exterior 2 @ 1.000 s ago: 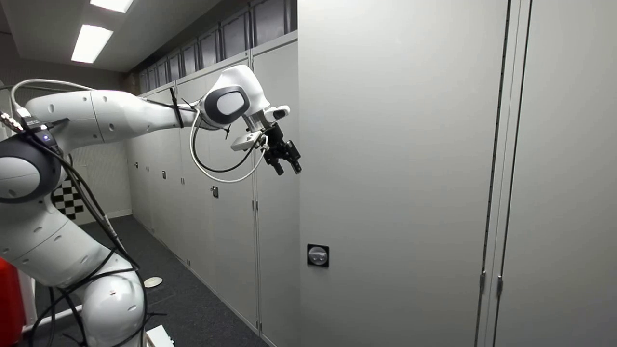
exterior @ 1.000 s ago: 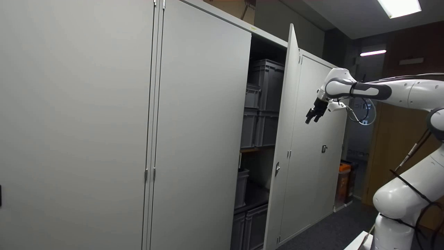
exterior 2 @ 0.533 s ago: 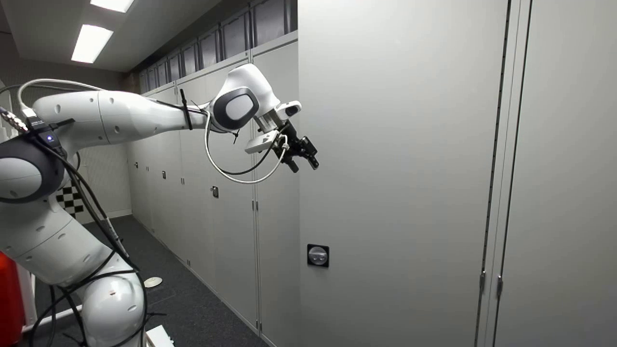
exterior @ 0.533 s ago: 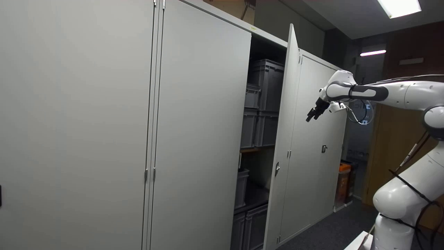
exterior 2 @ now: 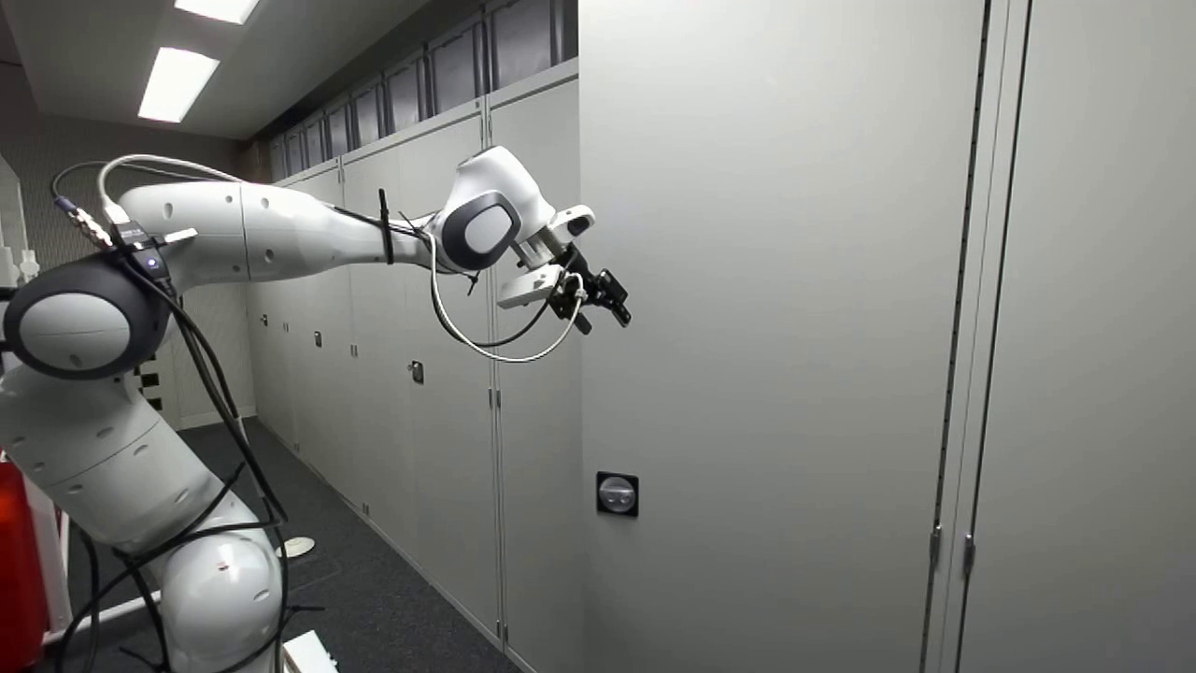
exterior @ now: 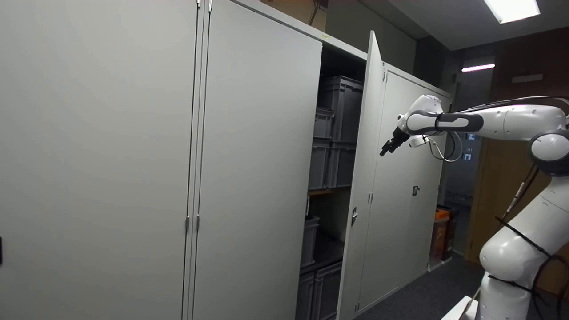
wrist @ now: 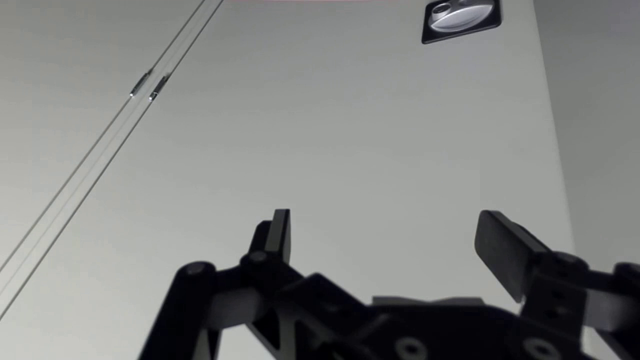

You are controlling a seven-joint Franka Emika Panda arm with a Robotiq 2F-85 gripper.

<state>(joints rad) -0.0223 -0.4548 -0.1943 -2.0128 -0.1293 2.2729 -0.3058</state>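
Grey bins (exterior: pixel 346 111) inside the cabinet (exterior: pixel 258 155) — fingers (wrist: pixel 501 250) wide apart near its ajar door (exterior: pixel 364 155).

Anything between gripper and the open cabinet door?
Nothing visible: in the wrist view the gripper, jaws spread apart, faces the open cabinet door with no object in between.

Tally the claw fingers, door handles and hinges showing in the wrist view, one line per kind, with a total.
Claw fingers: 2
Door handle: 1
Hinges: 2
Total: 5
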